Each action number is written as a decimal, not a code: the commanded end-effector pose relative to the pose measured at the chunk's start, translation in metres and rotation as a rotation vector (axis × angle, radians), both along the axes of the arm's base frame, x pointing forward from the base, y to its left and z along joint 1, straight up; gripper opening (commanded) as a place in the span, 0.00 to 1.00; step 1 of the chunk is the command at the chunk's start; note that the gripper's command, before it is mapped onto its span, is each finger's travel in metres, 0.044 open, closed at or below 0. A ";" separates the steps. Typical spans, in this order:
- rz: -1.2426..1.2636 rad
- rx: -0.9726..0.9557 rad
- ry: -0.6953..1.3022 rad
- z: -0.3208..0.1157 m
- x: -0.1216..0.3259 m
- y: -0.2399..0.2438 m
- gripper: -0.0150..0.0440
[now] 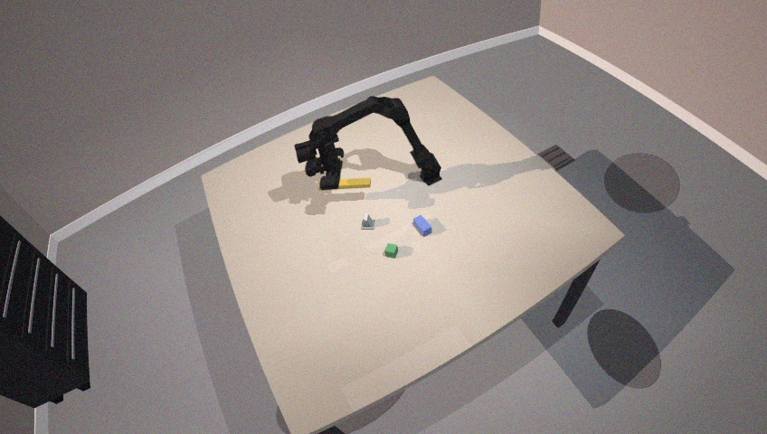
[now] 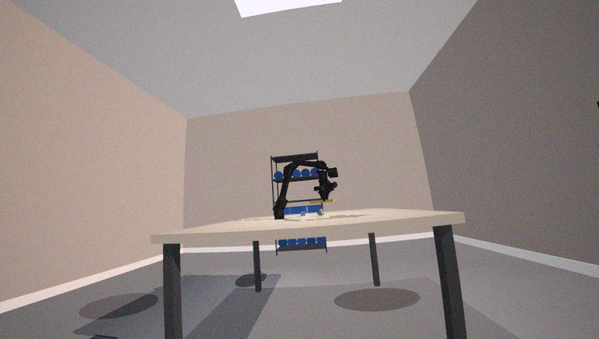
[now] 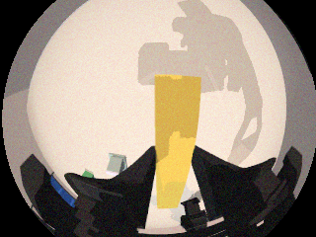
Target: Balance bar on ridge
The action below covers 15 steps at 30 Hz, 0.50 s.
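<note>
Yellow rectangular bar (image 1: 355, 183) (image 2: 315, 202) (image 3: 178, 109), raised above the pale table (image 1: 301, 322) (image 2: 252, 227) (image 3: 89, 74); black gripper (image 1: 329, 183) (image 2: 325, 199) (image 3: 173, 149) partly closed, clamped on the bar. To the right in the top view: small grey-green wedge-shaped ridge (image 1: 367, 222) (image 3: 117, 163), apart from the bar; then green block (image 1: 391, 250) (image 2: 318, 212) (image 3: 88, 174); then blue rectangular block (image 1: 422, 225) (image 2: 302, 213).

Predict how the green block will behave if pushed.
The green block looks stiff, so it probably won't squash. Its flat faces suggest sliding rather than rolling. Being squat, about as tall as wide, it seems unlikely to tip under a low push.
</note>
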State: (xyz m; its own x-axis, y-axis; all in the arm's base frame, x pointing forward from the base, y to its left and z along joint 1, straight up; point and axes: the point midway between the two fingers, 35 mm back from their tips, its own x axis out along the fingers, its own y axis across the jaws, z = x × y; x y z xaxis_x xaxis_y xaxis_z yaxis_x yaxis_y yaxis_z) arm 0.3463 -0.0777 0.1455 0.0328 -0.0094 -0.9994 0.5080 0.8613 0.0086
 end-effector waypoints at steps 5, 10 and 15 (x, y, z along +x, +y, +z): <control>-0.018 0.005 -0.004 0.001 0.002 0.031 0.25; -0.027 0.007 -0.004 0.001 0.002 0.051 0.25; -0.035 0.010 -0.004 0.001 0.001 0.071 0.25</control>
